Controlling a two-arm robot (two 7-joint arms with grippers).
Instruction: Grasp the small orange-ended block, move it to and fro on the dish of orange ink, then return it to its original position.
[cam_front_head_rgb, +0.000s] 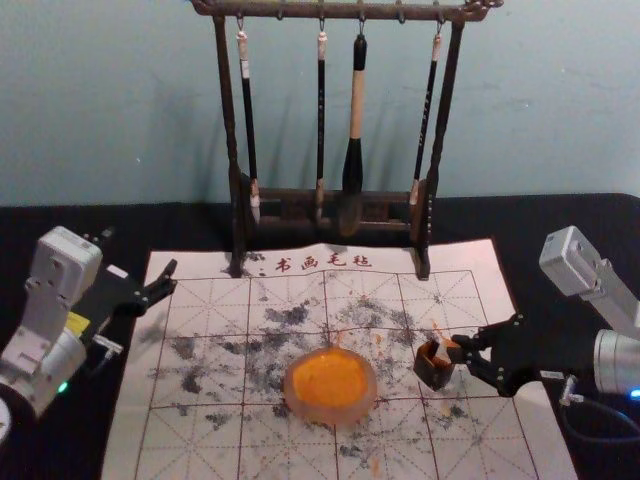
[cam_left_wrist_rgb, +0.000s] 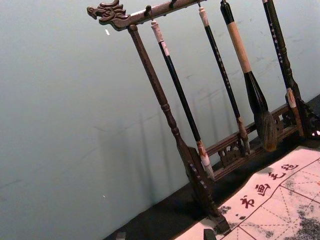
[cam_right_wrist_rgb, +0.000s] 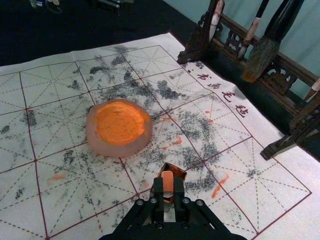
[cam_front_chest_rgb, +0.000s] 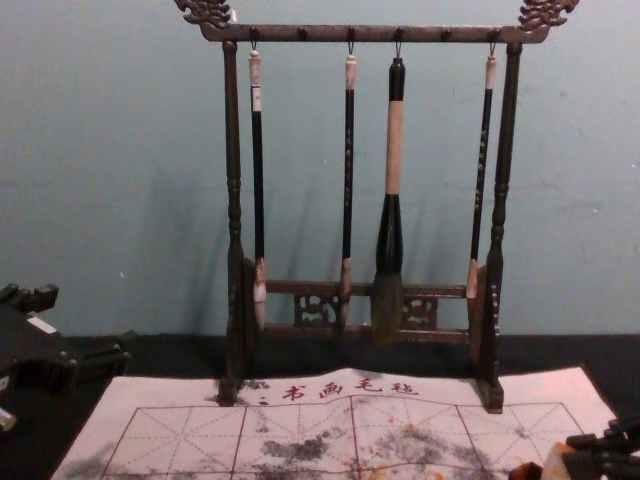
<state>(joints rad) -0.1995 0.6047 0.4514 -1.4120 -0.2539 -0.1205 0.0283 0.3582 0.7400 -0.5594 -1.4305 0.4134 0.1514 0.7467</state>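
Right pincer (cam_right_wrist_rgb: 168, 183) grips small orange-ended block (cam_right_wrist_rgb: 167, 179) at brown square pot (cam_front_head_rgb: 432, 374), toward right edge of white gridded mat (cam_front_head_rgb: 470, 445). Left pincer (cam_left_wrist_rgb: 165, 235) parked open, far-left corner. Best move vertically, clearing pot's walls.

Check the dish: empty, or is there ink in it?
Not empty: the dish holds orange ink, spread inside its pale rim.

A plain, pale blue-green wall (cam_front_head_rgb: 120, 90) rises behind a black tabletop (cam_front_head_rgb: 490, 215). Between the front of the table and the wall stands a dark-brown carved wooden rack (cam_front_head_rgb: 228, 110), with four long-handled brushes (cam_front_head_rgb: 357, 100) hanging from its crossbar. Soft, faint shadows (cam_front_chest_rgb: 180, 230) fall on the wall, which bears a few tiny white specks.
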